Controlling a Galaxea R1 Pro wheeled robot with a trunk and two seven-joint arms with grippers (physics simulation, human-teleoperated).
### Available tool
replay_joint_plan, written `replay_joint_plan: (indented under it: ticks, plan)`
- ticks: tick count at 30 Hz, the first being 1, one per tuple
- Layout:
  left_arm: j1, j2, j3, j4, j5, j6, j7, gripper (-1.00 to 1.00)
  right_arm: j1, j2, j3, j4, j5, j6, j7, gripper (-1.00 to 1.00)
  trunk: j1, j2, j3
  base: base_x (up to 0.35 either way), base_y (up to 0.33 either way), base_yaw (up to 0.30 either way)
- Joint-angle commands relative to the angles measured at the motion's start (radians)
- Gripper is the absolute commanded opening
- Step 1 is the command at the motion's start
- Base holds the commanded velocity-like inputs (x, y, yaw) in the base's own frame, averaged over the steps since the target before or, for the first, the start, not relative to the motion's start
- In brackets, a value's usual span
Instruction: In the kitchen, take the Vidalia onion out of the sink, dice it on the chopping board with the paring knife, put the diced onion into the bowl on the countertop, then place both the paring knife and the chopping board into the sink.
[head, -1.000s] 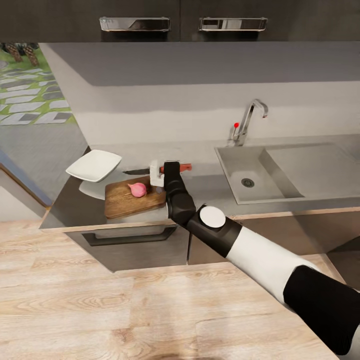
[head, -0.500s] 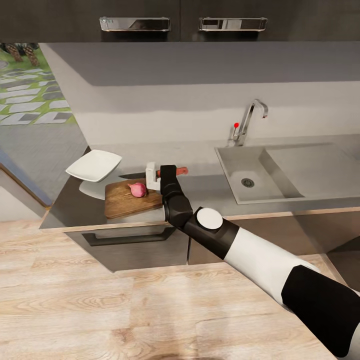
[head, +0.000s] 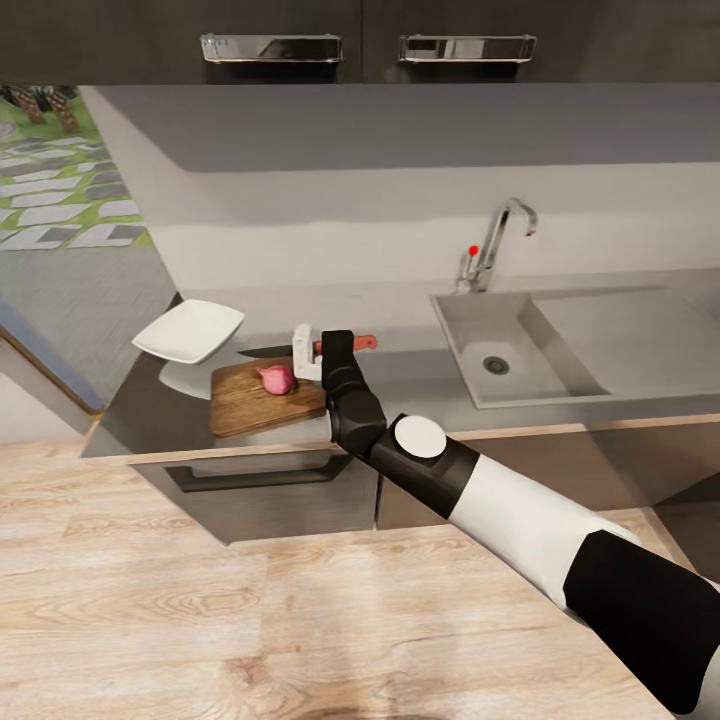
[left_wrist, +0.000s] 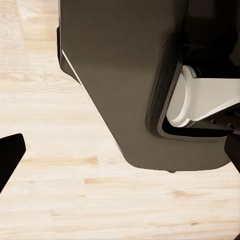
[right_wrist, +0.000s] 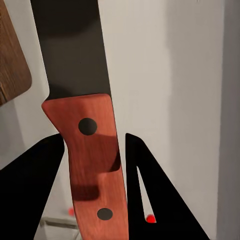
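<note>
In the head view, the right gripper (head: 305, 352) sits over the countertop (head: 400, 375) at the far edge of the chopping board (head: 266, 398), its dark fingers (head: 300, 347) closed around the paring knife (head: 300, 348), whose red-brown handle sticks out toward the sink (head: 520, 345) and whose dark blade points toward the bowl (head: 190, 330). The Vidalia onion (head: 277, 378) rests whole on the board, just beside the gripper. The board lies close to the counter's front edge, and the bowl stands near its far left corner; bare counter stretches between the gripper and the sink basin. In the left wrist view, light wood floor (left_wrist: 75, 190) lies below a dark robot body part (left_wrist: 125, 85); whether the left gripper is wide or narrow I cannot tell. In the right wrist view, the 2 dark fingers (right_wrist: 30, 195) press against both sides of the knife handle, which bears 2 dark rivets, and a corner of the board shows beside the blade.
</note>
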Motion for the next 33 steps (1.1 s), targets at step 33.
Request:
replay_joint_plan:
  ticks: [33]
  plan:
    - [-0.002, 0.000, -0.007, 0.005, 0.010, -0.007, -0.006, 1.00, -0.001, 0.000, 0.005, 0.023, 0.006, 0.006, 0.015, -1.00, 0.001, -0.002, -0.002, 0.000, 0.011, 0.000]
